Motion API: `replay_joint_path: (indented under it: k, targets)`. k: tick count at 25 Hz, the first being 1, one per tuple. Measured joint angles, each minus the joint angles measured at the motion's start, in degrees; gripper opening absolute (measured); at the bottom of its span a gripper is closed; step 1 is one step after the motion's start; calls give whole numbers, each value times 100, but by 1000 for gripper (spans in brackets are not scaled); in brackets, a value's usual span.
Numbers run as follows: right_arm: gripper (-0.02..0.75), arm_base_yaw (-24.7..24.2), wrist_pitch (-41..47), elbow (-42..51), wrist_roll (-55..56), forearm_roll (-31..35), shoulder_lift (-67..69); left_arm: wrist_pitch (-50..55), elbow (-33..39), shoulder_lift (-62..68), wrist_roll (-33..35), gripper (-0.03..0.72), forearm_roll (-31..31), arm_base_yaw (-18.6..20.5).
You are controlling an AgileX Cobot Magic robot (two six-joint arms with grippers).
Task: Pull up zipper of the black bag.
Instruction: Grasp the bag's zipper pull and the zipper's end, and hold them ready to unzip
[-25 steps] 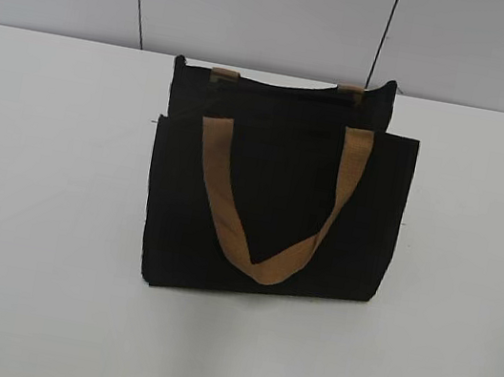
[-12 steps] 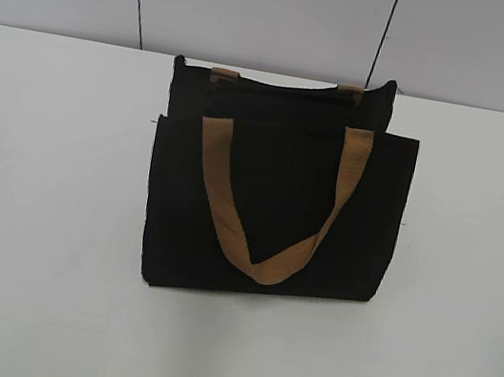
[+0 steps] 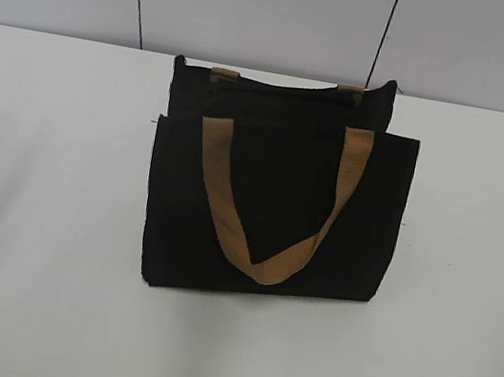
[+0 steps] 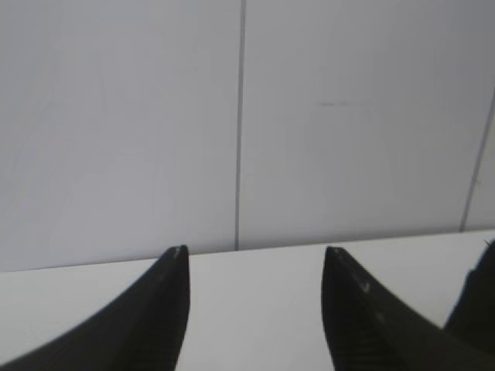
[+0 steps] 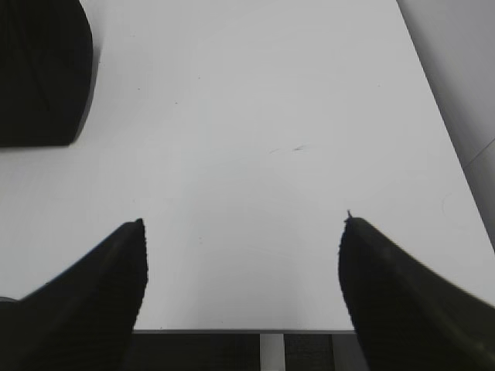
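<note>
The black bag stands upright in the middle of the white table, with a tan handle hanging down its front panel. The zipper is a thin dark line along the bag's top edge; I cannot make out its metal pull. Neither gripper shows in the exterior view. My left gripper is open and empty over bare table, with a dark edge of the bag at its right. My right gripper is open and empty, with a bag corner at the upper left.
A grey panelled wall rises behind the table's far edge. In the right wrist view the table's edge lies just below the jaws, and the table's side edge runs along the right.
</note>
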Motion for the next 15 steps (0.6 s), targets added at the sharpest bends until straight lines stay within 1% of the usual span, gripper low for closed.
replay_joint_path:
  k: [2,5,8,9,11,15]
  targets:
    - [587,0,0,0,0,0,0,-549,0,864,-181,393,470,-26]
    - [587,0,0,0,0,0,0,-1142,-107,1838,-498,377,1359,-38]
    - [587,0,0,0,0,0,0,-1616,-421,2853,-896,369,2537,-44]
    - [587,0,0,0,0,0,0,-1767,-558,3187,-983,364,2835,-44]
    - [587,0,0,0,0,0,0,-2029,-809,3740,-1065,351,3425,-44]
    - [587,0,0,0,0,0,0,-2245,-1317,4598,-1103,335,4334,-44]
